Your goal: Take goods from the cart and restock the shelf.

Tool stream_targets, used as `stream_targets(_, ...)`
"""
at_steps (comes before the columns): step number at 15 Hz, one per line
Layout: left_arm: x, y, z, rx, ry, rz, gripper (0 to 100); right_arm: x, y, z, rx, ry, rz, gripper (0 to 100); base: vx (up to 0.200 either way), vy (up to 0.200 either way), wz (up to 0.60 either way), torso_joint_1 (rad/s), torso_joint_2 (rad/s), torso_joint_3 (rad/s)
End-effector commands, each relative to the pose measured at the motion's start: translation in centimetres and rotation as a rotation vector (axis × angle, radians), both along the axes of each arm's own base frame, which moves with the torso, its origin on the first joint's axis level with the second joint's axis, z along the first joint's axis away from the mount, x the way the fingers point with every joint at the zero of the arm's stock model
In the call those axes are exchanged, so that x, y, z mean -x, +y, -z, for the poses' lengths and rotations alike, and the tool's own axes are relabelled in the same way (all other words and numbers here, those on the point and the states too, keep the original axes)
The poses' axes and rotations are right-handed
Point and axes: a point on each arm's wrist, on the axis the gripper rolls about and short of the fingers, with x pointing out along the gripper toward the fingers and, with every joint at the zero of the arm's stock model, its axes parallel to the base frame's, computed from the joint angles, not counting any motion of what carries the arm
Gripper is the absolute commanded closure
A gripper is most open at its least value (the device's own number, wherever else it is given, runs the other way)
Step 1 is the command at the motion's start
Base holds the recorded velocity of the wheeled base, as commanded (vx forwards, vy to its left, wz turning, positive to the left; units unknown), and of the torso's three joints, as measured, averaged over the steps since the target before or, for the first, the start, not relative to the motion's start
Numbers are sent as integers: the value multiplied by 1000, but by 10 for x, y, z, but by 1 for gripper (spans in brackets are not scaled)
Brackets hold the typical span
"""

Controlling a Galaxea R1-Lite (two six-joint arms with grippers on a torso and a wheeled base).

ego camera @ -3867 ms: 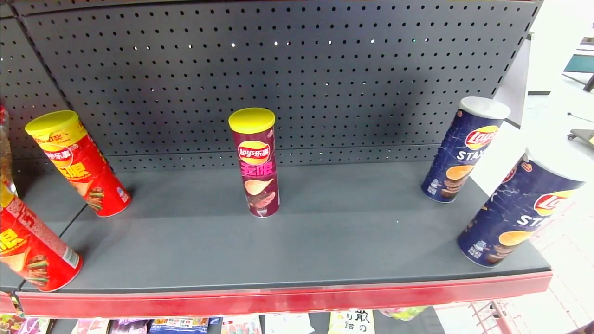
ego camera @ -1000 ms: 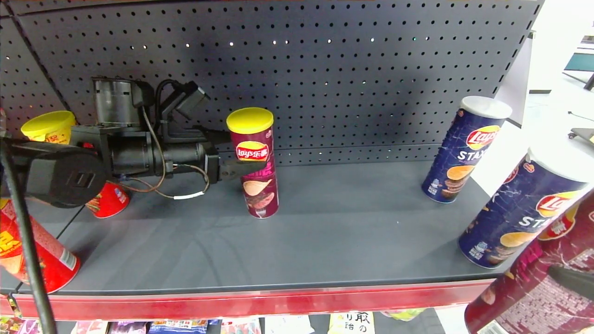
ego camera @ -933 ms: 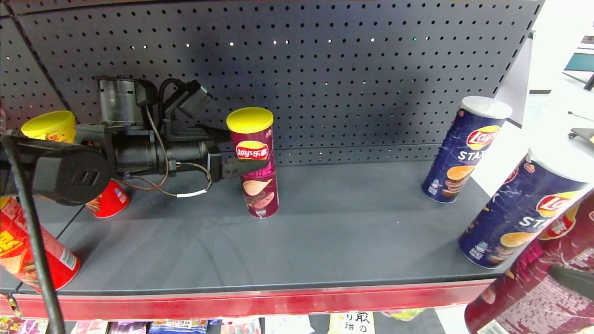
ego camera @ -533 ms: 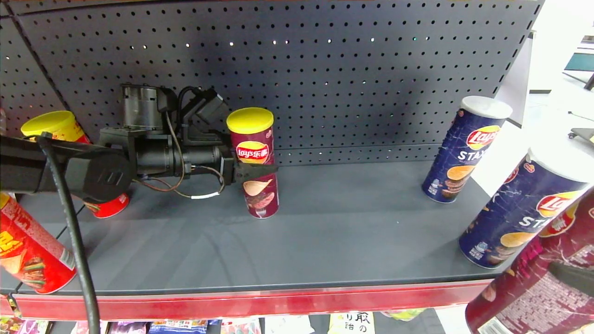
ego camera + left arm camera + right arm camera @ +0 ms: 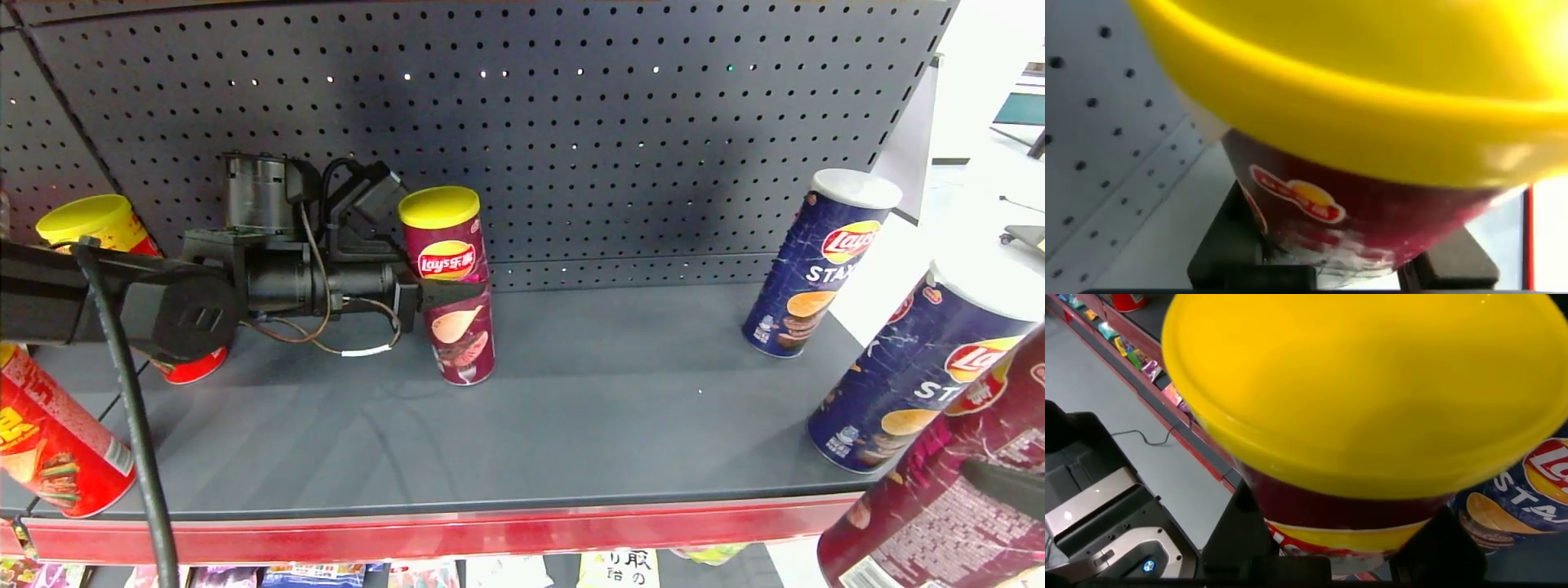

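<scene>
**Left tool pinches maroon can on shelf; right tool grips a second one**

Maroon can [image 5: 451, 294], yellow lid, is mid-shelf toward the back, near the pegboard [image 5: 620, 122]. It leans slightly, lid toward 11 o'clock. Its base is on the shelf [image 5: 588, 425] or just off it, cannot tell which. The left tool [image 5: 449, 291] comes in level from 9 o'clock and pinches the can's middle, one finger lying across the can's front. In the left wrist view the same can [image 5: 1315, 204] sits between the two dark fingers [image 5: 1229, 253], lid up close.

Second maroon can [image 5: 931, 506] is at 4 o'clock of the first, off the shelf's front edge and tilted, upper end toward 1 o'clock. A dark finger [image 5: 1000, 483] crosses it. In the right wrist view the right tool [image 5: 1343, 555] is clamped on this can [image 5: 1372, 400], a finger on each side below the yellow lid.

Back blue can [image 5: 808, 261] is upright at 3 o'clock, well apart from the first can. Front blue can [image 5: 914, 367] is at the shelf's right front corner, just beside the second maroon can. Back red can [image 5: 98, 224] is at 9 o'clock, partly behind the left arm. Front red can [image 5: 49, 441] is at 8 o'clock, by the red rail [image 5: 457, 531]. Packets [image 5: 506, 570] lie on the level below.
</scene>
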Motion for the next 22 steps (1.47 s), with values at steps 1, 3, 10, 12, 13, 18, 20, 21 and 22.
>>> stream_targets(1, 24, -4, -12, 16, -3, 30, 100, -1, 0, 0, 1, 1, -1, 100, 0, 0, 0, 0, 0, 0)
stream_targets(3, 50, -14, -15, 29, 26, 71, 100, -1, 1, 0, 1, 1, -2, 100, 0, 0, 0, 0, 0, 0)
stream_targets(10, 93, -23, 11, 3, 51, 136, 100, -1, 1, -1, 0, 0, -2, 100, 0, 0, 0, 0, 0, 0)
stream_targets(12, 99, -24, 12, 0, 58, 147, 100, -1, 1, 0, 0, 1, -4, 100, 0, 0, 0, 0, 0, 0)
stream_targets(13, 101, -23, 11, 1, 55, 144, 100, -1, 1, 0, 0, 1, -4, 100, 0, 0, 0, 0, 0, 0)
stream_targets(18, 112, -19, 15, -9, 64, 143, 100, -2, 1, -1, 1, 3, -4, 100, 0, 0, 0, 0, 0, 0)
stream_targets(20, 116, -19, 18, -18, 73, 144, 100, -2, 1, -1, 1, 3, -4, 100, 0, 0, 0, 0, 0, 0)
stream_targets(21, 117, -19, 20, -21, 78, 141, 100, -2, 1, -1, 0, 1, -4, 100, 0, 0, 0, 0, 0, 0)
stream_targets(22, 117, -19, 20, -22, 79, 141, 100, -2, 1, -1, 0, 1, -4, 100, 0, 0, 0, 0, 0, 0)
